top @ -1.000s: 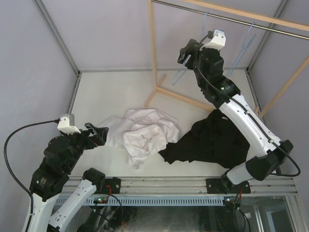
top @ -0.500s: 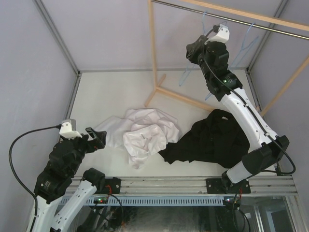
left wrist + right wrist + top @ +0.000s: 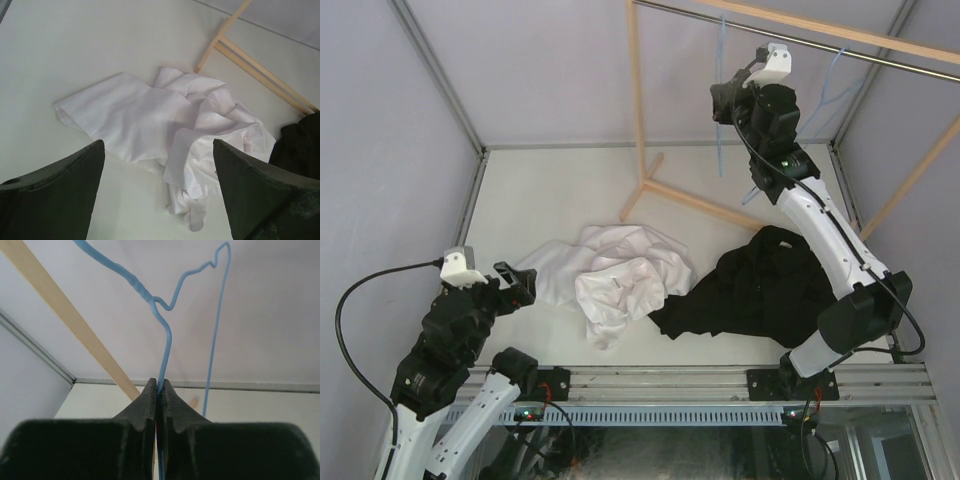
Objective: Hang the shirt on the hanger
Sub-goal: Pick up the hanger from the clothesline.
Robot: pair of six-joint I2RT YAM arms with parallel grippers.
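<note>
Right gripper [image 3: 158, 390]: I see it pinched tight on the blue hanger [image 3: 166, 340].
Left gripper [image 3: 157, 147]: fingers apart, above the white shirt [image 3: 130, 117].

hanger [image 3: 168, 340]: top cut by frame edge | black garment [image 3: 300, 145]: cut by right edge | shirt [image 3: 150, 120]: sleeves untellable

The shirt [image 3: 615, 275] lies on the table [image 3: 550, 190], left of centre and toward the near edge. A second garment [image 3: 760, 290] lies to its right, touching the shirt's right side. Behind both, a rack [image 3: 638, 100] stands on the far right part of the table, with its base bars just behind the shirt. A hanger [image 3: 720, 130] hangs below the rack's rail [image 3: 840, 48], high above the table. The right gripper [image 3: 158, 382] is up there, clamped on the hanger's wire. The left gripper [image 3: 157, 150] hovers near the shirt's left side, fingers spread apart.
</note>
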